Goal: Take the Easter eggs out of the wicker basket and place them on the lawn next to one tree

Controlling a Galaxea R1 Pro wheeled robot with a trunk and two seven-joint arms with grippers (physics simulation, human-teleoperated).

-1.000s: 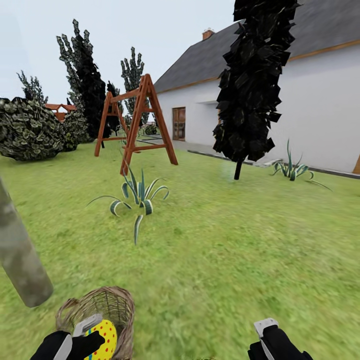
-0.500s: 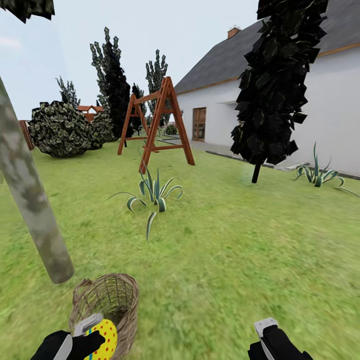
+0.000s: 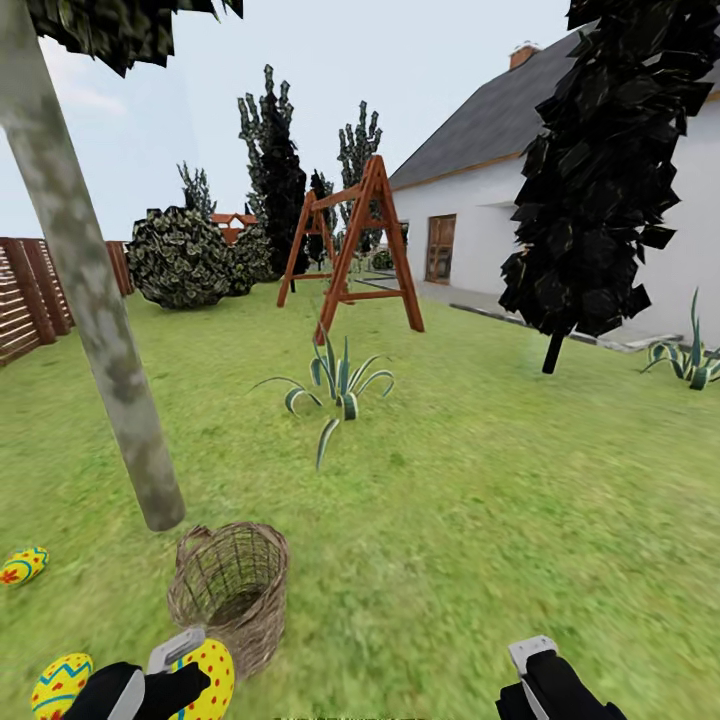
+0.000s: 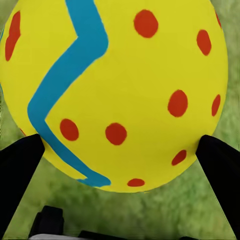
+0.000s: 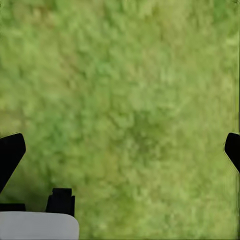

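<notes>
Mottled green lawn [image 3: 480,520] runs out to a wooden swing frame [image 3: 352,250], a white house [image 3: 470,215] and a slatted fence [image 3: 30,290]. The left gripper [image 3: 190,668] is closed on a yellow Easter egg [image 3: 208,680], its fingers [image 4: 17,170] pressed to the egg's sides. The wicker basket [image 3: 232,590] stands just beyond it, near the pale tree trunk [image 3: 95,290]. Two more eggs [image 3: 22,566] [image 3: 60,684] lie on the grass nearby. The right gripper [image 5: 120,150] hangs wide open over bare, roomy grass.
</notes>
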